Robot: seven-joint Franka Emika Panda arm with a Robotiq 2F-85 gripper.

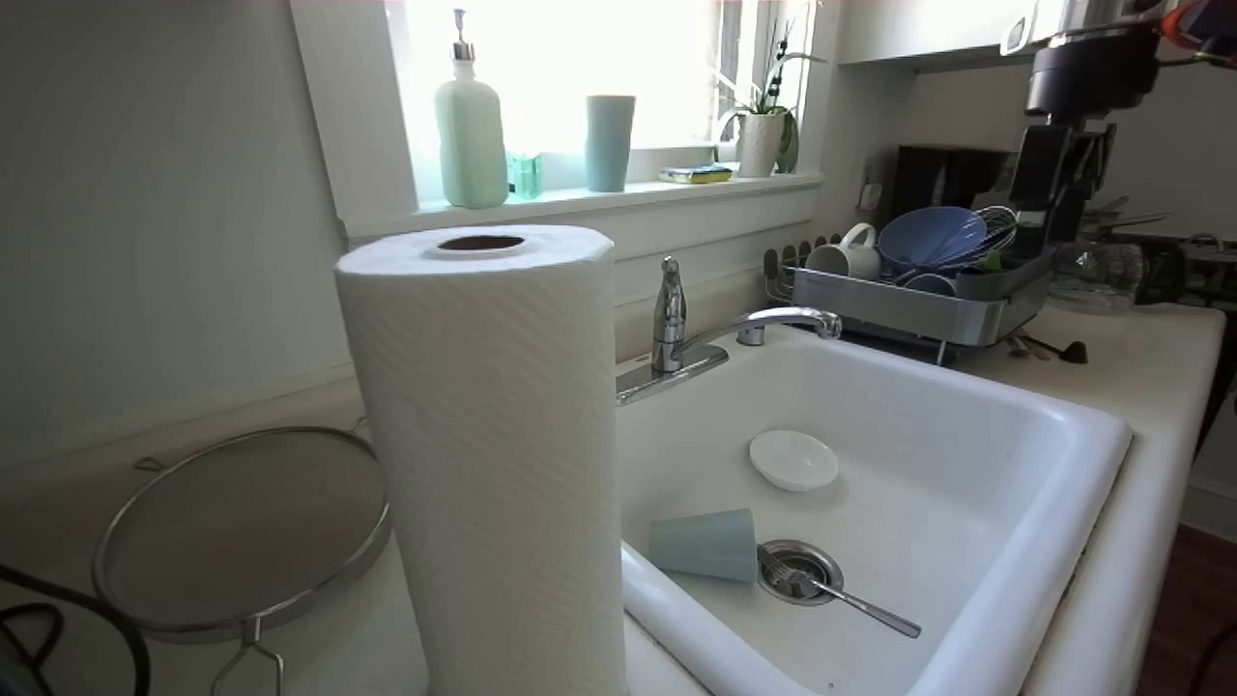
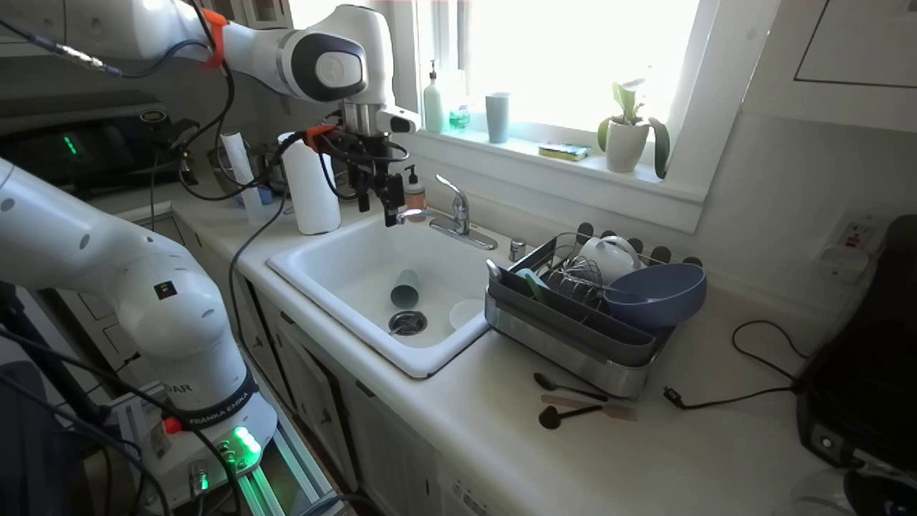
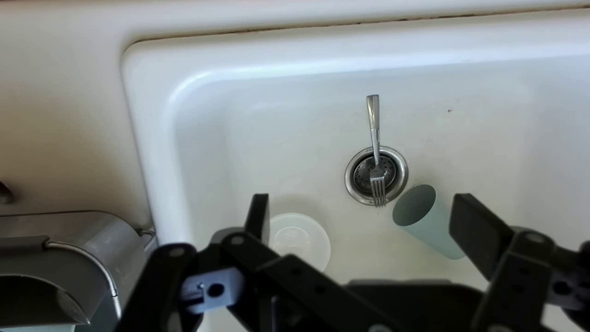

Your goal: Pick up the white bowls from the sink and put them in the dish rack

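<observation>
One small white bowl point(image 1: 794, 462) lies on the floor of the white sink point(image 1: 966, 474). It also shows in an exterior view point(image 2: 467, 312), partly behind the sink rim, and in the wrist view point(image 3: 304, 242), partly behind a finger. No other white bowl shows in the sink. My gripper point(image 2: 380, 208) is open and empty, high above the sink. In the wrist view its fingers point(image 3: 362, 219) are wide apart, with the bowl below the left finger. The dish rack point(image 2: 559, 351) stands on the counter beside the sink. Its corner shows in the wrist view point(image 3: 101, 235).
A teal cup point(image 3: 428, 221) lies on its side by the drain, and a fork point(image 3: 374, 124) lies across the drain. The faucet point(image 1: 773, 317) reaches over the sink. The rack holds a blue bowl point(image 2: 659, 294), a white mug point(image 2: 609, 258) and a whisk. A paper towel roll point(image 1: 493, 464) stands beside the sink.
</observation>
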